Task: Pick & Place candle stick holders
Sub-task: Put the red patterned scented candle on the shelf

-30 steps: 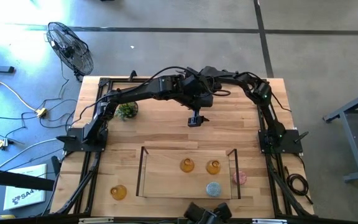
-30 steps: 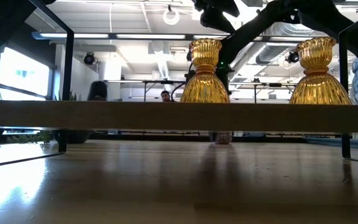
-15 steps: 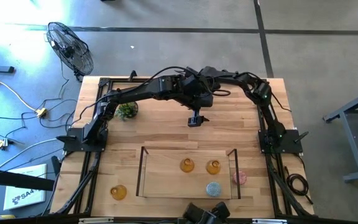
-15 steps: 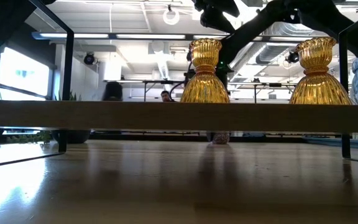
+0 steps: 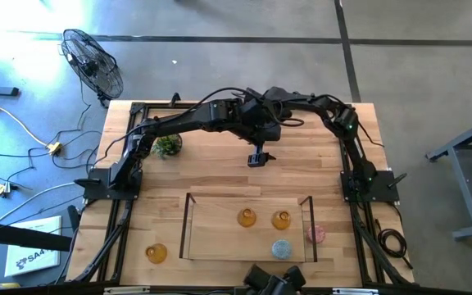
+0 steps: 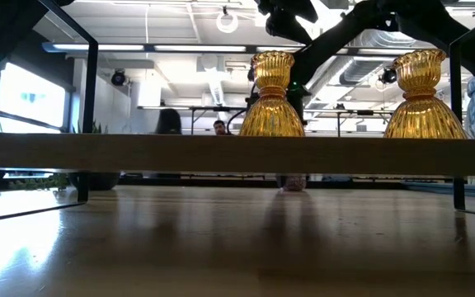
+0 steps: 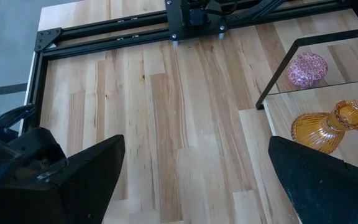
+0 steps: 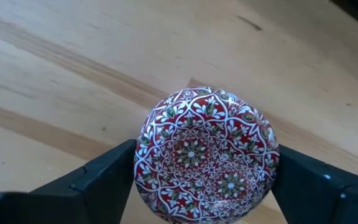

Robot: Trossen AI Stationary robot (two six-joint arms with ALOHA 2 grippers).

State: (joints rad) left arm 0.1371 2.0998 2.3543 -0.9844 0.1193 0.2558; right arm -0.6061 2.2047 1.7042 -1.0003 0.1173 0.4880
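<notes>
Background person (image 6: 169, 121) farther right now

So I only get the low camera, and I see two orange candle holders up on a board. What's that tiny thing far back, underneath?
Observer: That's a round red-patterned holder mid-table, with the right gripper down at it.
Operator: Where's the other arm?
Observer: The left gripper hangs open above the table, holding nothing.
Operator: Any holders I can't see?
Observer: Yes, an amber holder stands on the table just off the left end of the raised board.
</notes>
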